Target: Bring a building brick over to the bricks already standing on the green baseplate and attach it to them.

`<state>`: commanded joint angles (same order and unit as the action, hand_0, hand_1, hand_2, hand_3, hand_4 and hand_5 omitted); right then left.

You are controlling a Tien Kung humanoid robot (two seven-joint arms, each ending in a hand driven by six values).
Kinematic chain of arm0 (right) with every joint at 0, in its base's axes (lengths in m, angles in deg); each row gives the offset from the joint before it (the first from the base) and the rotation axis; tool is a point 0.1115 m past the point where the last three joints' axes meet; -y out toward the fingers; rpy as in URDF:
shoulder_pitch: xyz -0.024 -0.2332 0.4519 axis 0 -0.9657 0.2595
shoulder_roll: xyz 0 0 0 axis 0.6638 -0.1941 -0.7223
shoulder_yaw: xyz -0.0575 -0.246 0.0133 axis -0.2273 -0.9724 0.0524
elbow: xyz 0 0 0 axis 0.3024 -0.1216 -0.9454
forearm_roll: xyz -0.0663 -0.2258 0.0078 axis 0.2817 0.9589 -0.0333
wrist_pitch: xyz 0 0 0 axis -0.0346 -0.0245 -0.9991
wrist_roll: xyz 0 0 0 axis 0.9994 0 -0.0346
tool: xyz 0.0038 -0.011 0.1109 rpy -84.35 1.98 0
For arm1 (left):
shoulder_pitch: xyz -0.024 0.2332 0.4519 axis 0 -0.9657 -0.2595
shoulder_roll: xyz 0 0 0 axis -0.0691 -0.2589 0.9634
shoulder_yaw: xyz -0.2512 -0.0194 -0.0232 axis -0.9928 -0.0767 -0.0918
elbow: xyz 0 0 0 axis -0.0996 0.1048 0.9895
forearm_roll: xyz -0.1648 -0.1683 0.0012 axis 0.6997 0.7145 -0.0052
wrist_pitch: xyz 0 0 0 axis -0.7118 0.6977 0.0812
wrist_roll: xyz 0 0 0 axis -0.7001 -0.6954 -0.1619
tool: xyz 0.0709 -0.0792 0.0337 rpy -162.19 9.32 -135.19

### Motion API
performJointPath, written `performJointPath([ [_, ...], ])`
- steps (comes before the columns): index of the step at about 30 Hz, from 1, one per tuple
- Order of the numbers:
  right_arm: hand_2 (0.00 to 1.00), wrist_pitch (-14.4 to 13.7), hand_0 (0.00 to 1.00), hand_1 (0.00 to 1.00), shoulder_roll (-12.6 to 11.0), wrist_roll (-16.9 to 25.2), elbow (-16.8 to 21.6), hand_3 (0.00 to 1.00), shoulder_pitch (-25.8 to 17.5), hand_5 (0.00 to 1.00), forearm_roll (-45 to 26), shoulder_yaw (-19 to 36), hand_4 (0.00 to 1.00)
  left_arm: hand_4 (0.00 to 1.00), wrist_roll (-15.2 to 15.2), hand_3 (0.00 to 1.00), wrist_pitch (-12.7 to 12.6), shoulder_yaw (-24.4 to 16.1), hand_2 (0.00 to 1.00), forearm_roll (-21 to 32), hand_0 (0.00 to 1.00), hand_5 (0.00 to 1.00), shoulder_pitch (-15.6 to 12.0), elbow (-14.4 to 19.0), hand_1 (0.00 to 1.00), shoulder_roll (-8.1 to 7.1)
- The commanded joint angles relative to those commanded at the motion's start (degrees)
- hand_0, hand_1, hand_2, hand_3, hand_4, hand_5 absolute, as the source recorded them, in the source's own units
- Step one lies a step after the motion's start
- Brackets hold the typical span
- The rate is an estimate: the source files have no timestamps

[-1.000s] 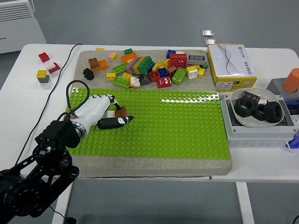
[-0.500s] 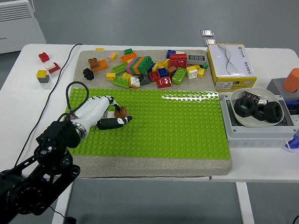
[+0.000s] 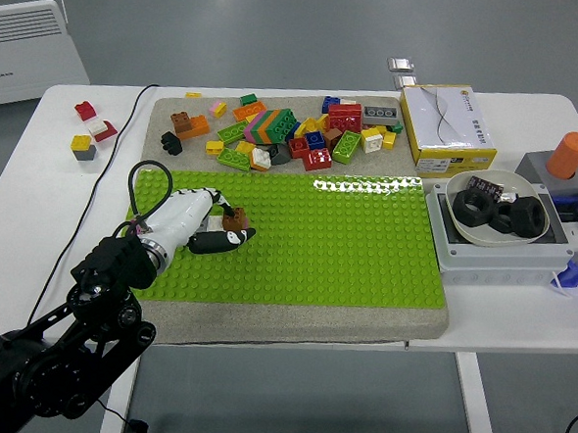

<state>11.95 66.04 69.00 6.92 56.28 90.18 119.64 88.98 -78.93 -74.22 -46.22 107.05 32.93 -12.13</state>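
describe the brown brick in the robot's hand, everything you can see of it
The brown brick is small, plastic-looking and mostly hidden, held at the fingertips of the left hand. The hand's white back covers it from the left and dark fingers lie just below it. It sits low over the left part of the green baseplate; whether it touches the studs cannot be told. A white brick stands right beside it, on its left.
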Motion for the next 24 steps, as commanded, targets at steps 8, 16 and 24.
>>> performJointPath([
  [8,0.728,-0.03,0.678,0.627,-0.03,0.0,0.0,0.799,-0.18,0.998,-0.06,-0.06,0.847,0.842,0.31,0.653,-0.17,0.39,0.917,-0.06,0.96,0.757,-0.66,0.43,0.933,-0.04],
  [16,0.728,-0.04,0.678,0.628,0.04,-0.02,0.0,0.799,-0.22,0.998,-0.14,-0.13,0.849,0.838,0.32,0.654,-0.29,0.8,0.917,0.01,0.955,0.742,-0.28,-0.11,0.934,0.28],
  [24,0.73,0.0,0.678,0.628,0.1,-0.01,0.0,0.799,-0.4,0.998,-0.09,0.02,0.849,0.835,0.31,0.654,-0.36,0.79,0.916,-0.04,0.951,0.737,-0.34,-0.68,0.933,0.46],
])
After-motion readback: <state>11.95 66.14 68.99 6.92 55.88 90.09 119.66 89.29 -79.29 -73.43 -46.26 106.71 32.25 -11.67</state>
